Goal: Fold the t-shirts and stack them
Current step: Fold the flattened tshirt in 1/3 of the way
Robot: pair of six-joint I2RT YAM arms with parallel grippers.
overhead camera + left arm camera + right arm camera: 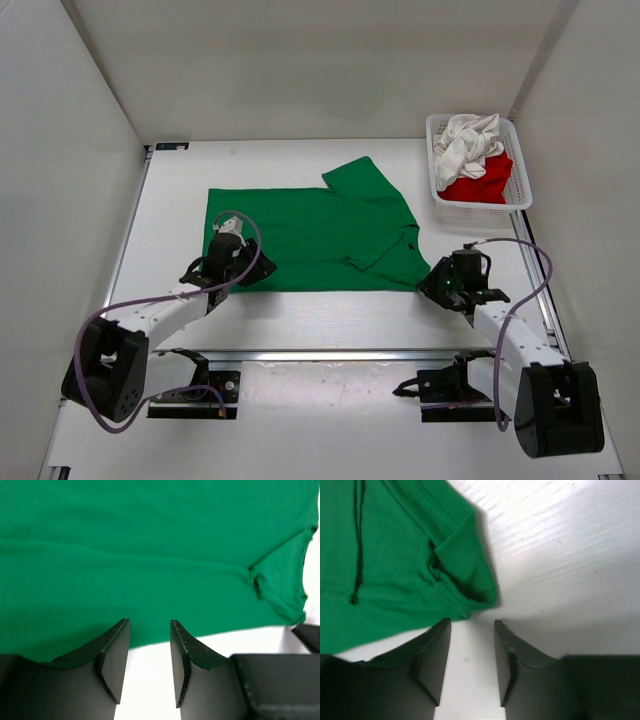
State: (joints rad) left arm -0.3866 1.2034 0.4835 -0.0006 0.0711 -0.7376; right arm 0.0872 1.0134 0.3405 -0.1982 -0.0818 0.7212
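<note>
The green shirt (310,240) is lying spread out in the middle of the table (300,315), with one sleeve (360,180) pointing to the far side. The left gripper (149,630) is hanging at the near left edge of this shirt; its fingers (116,650) are standing apart and are pinching nothing, and the hem is showing in the gap between their tips. The right gripper (472,630) is sitting just beside the near right corner of the shirt, over bare table, with its fingers also spread and holding nothing. The white shirt (468,140) and the red shirt (485,185) are lying crumpled together in the basket (480,206) at the far right corner.
</note>
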